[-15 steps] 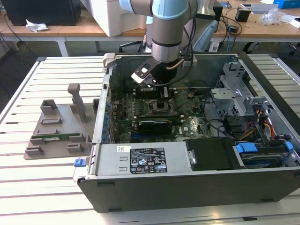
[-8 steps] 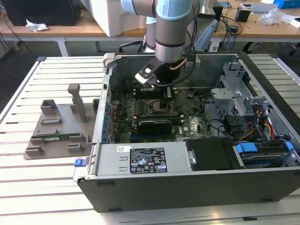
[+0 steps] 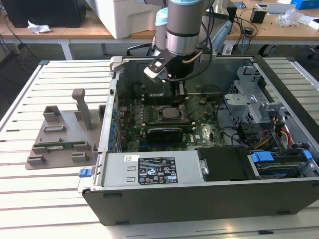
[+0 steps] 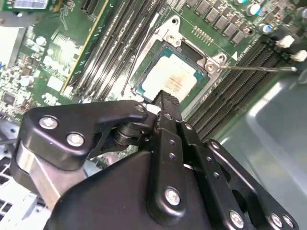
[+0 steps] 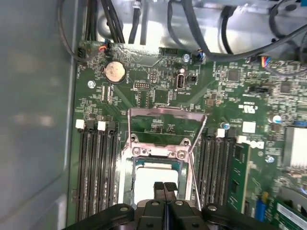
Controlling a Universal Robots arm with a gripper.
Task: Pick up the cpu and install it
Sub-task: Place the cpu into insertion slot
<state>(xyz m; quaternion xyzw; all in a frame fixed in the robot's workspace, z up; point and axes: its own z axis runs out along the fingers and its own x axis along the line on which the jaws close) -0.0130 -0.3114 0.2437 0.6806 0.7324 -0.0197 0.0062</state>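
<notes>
In both wrist views the arm's black two-fingered gripper (image 5: 164, 188) has its fingers pressed together with nothing pinched between them. The tips sit right over the cpu (image 4: 173, 79), a small flat square chip with a silvery top plate; whether they touch it cannot be told. The chip lies flat in its black socket (image 4: 204, 84) in the middle of the green motherboard (image 5: 230, 96), so picking and placing look done and the seating step seems to be in hand. The socket's silvery metal bracket (image 5: 165, 120) stands hinged open just beyond the chip, and its thin wire lever (image 5: 195, 158) hangs unlatched beside it, so nothing locks the chip down yet. Whatever follows calls for a straight, gentle motion, since bracket and lever crowd the fingers. Long black memory slots (image 5: 96, 167) flank the socket on both sides, and farther off lie a round silver coin battery (image 5: 115, 71) and dark cables (image 5: 116, 24). In the exterior view the open dark grey computer case (image 3: 199, 199) rests on a white slatted table (image 3: 45, 199), with a grey plastic parts tray (image 3: 55, 157) right beside the case on the exterior view's left
</notes>
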